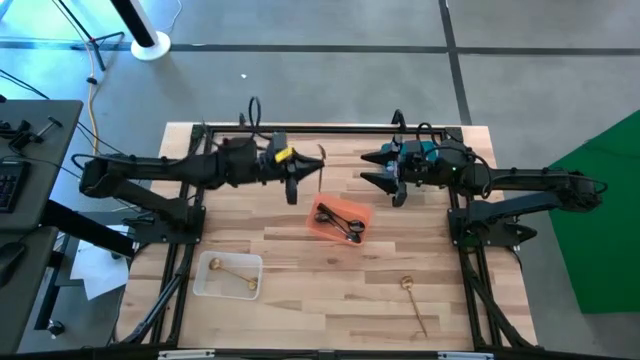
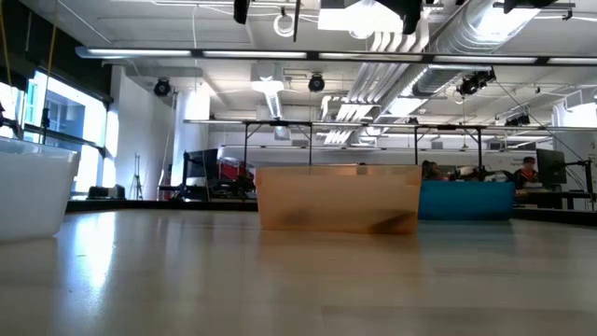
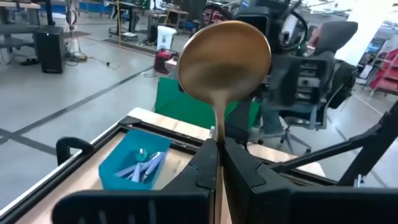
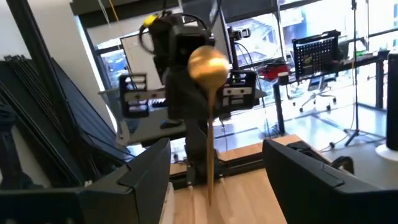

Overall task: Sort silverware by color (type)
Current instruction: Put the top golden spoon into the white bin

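I judge the sort well underway but unfinished: black pieces [image 1: 342,222] lie in the orange bin [image 1: 322,209], a gold piece [image 1: 236,276] sits in the white bin [image 1: 204,284], silver ones [image 3: 140,165] rest in the blue bin [image 3: 112,173], and one gold fork [image 1: 413,300] lies loose on the pale wood-grain surface [image 1: 300,290]. My left gripper [image 3: 219,155] has its jaws clamped tight on the thin handle of a glossy, round-bowled gold spoon [image 3: 224,59], held up mid-air. Facing it, my right gripper [image 4: 214,180] waits with jaws spread wide, holding nothing.

Gold spoon [image 3: 224,59], orange bin [image 1: 341,218]
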Controlling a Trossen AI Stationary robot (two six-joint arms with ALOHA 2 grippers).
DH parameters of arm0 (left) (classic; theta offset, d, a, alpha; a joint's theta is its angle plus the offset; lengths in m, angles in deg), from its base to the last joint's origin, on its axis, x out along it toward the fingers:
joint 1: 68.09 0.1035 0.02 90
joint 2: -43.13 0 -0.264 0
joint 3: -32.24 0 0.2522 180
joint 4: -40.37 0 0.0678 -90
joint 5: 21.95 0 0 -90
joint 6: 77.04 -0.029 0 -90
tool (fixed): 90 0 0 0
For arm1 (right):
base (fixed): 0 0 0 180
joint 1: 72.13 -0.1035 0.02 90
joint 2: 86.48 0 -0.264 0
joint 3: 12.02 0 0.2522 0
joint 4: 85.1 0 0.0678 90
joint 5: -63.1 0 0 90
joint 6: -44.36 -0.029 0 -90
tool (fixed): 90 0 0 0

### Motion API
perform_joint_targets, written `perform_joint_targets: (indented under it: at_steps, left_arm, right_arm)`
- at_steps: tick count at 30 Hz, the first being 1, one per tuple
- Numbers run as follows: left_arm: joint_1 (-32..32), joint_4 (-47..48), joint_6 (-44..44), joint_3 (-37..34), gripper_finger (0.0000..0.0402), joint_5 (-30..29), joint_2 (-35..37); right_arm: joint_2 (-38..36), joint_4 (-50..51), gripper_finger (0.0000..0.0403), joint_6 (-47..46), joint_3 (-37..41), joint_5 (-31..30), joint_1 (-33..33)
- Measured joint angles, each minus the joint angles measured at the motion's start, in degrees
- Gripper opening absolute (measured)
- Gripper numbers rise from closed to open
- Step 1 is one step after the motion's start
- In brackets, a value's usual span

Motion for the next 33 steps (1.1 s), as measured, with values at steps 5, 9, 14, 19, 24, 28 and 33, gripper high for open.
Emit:
perform_joint_targets:
  at_steps: [5, 9, 14, 19, 24, 28, 33]
  left_arm:
    - [-3.02, -5.34, -1.38, -2.75, 0.0000, -0.83, -0.57]
    - [-3.14, -17.17, 0.13, -9.75, 0.0000, 0.45, -0.23]
    - [-2.35, -23.72, -1.81, -13.49, 0.0000, 3.47, -0.22]
    - [-2.09, -23.51, -2.40, -13.51, 0.0000, 4.78, -0.20]
    - [-2.09, -23.87, -2.43, -13.51, 0.0000, 4.80, -0.20]
    - [-2.09, -23.78, -2.45, -13.51, 0.0000, 4.81, -0.20]
    - [-2.05, -23.78, -2.51, -13.51, 0.0000, 4.84, -0.20]
  right_arm:
    - [0.00, -0.20, 0.0239, 0.33, 0.00, -0.02, -0.90]
    - [0.00, -0.22, 0.0239, 2.22, 0.00, 0.01, -1.82]
    - [0.00, -0.31, 0.0239, 2.13, 0.00, 0.00, -2.84]
    - [0.00, -0.32, 0.0239, 2.13, 0.00, 0.00, -3.81]
    - [0.00, -0.32, 0.0239, 2.50, 0.00, -0.41, -4.13]
    - [0.00, -0.32, 0.0239, 2.52, 0.00, -0.55, -4.13]
    - [0.00, -0.32, 0.0239, 2.26, 0.00, -0.59, -4.13]
